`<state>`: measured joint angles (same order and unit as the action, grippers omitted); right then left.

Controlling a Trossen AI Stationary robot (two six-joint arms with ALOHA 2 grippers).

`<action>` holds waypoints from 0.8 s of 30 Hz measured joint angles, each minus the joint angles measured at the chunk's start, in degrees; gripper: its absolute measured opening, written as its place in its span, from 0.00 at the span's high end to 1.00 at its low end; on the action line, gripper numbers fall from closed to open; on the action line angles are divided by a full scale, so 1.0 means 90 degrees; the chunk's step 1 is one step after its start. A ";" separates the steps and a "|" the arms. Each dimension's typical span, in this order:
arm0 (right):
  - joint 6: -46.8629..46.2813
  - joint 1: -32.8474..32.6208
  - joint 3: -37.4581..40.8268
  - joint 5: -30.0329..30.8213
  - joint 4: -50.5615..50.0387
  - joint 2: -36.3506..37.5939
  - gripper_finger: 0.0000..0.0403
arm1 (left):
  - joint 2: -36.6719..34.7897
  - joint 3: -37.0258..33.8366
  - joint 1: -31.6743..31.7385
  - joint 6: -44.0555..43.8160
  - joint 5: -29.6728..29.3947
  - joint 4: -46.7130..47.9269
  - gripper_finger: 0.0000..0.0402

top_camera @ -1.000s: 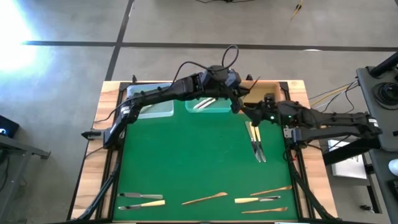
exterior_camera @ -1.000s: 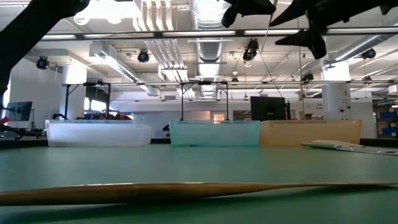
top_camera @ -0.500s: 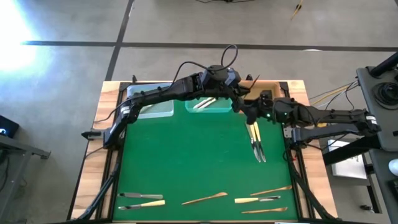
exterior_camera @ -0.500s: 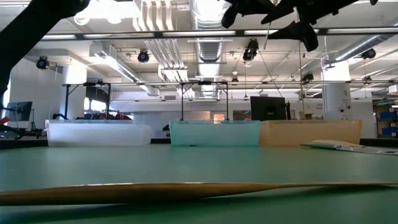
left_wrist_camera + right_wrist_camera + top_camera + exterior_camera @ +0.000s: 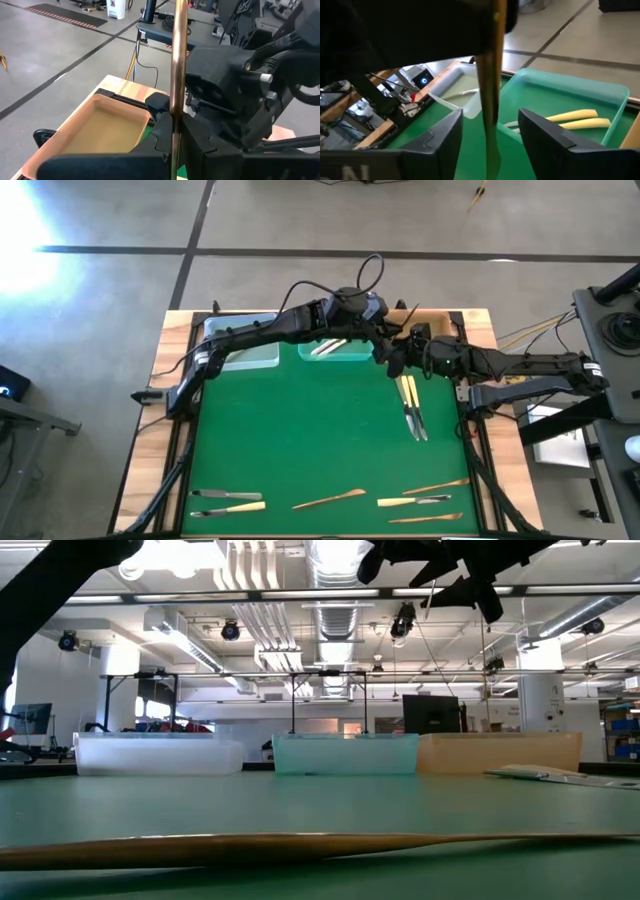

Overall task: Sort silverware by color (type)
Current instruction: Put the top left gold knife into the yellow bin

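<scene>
High view: left gripper [image 5: 383,340] and right gripper [image 5: 397,358] close together in the air, just short of the tan square plastic tray [image 5: 443,320]; slim tan-brown wooden utensil [image 5: 411,312] poking out beyond the left gripper toward that tray; pair of silver-grey and cream utensils [image 5: 411,406] on the green mat [image 5: 300,430] just in front of the right gripper; more loose silverware [image 5: 415,500] well apart at the near edge.

Low view: both grippers dark shapes overhead, state unreadable here; clear tray [image 5: 158,754], teal tray [image 5: 345,753] and tan tray in a row beneath and beyond; long tan wooden piece [image 5: 250,845] flat on the mat, well apart from both tools.

Left wrist view: left fingers together, clamped low on the upright wooden utensil; right gripper body directly ahead, nearly touching the stick; tan tray below and beside.

Right wrist view: right fingers [image 5: 542,137] apart, straddling the wooden utensil without visible contact; two cream-yellow utensils [image 5: 577,119] in the teal tray beyond.

Handling: likely light, stiff, thin, prone to pivoting or slipping in a pinch.

Hold: best mid-shaft, flat faces against the pads, clear of the left fingers.
</scene>
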<state>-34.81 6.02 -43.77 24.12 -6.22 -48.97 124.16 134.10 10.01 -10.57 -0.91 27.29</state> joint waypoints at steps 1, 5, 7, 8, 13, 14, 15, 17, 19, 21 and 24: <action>0.0035 0.0000 -0.0010 0.0003 -0.0016 0.0007 0.60 | 0.0000 0.0000 0.0001 0.0039 0.0000 0.0019 1.00; 0.0129 0.0000 -0.0071 0.0033 -0.0206 0.0067 0.76 | 0.0000 0.0000 0.0009 0.0090 0.0000 0.0016 1.00; 0.0158 0.0000 -0.0100 0.0058 -0.0277 0.0090 0.84 | 0.0000 0.0000 0.0018 0.0112 0.0000 0.0017 1.00; 0.0155 0.0000 -0.0100 0.0060 -0.0279 0.0092 0.88 | 0.0000 0.0000 0.0018 0.0114 0.0000 0.0019 1.00; 0.0129 -0.0002 -0.0100 0.0172 -0.0274 0.0139 0.97 | 0.0000 0.0000 0.0030 0.0111 -0.0006 -0.0018 0.99; 0.0129 -0.0002 -0.0100 0.0188 -0.0274 0.0143 0.97 | 0.0000 0.0000 0.0031 0.0111 -0.0011 -0.0016 0.99; 0.0132 -0.0002 -0.0100 0.0222 -0.0278 0.0159 0.97 | 0.0000 0.0000 0.0032 0.0112 -0.0015 -0.0016 0.99; 0.0136 -0.0002 -0.0100 0.0253 -0.0294 0.0180 0.97 | 0.0000 0.0000 0.0032 0.0114 -0.0017 -0.0027 0.97; 0.0157 -0.0002 -0.0100 0.0265 -0.0318 0.0223 0.98 | 0.0000 0.0000 0.0040 0.0116 -0.0018 -0.0023 0.94; 0.0152 0.0000 -0.0100 0.0342 -0.0373 0.0290 0.98 | -0.0002 0.0001 0.0057 0.0121 0.0004 0.0021 0.91; 0.0108 0.0007 -0.0100 0.0391 -0.0484 0.0415 0.98 | -0.0002 0.0002 0.0054 0.0149 0.0022 0.0036 0.87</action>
<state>-33.84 6.09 -44.66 27.63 -10.58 -45.24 124.14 134.13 10.50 -9.22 -0.71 27.61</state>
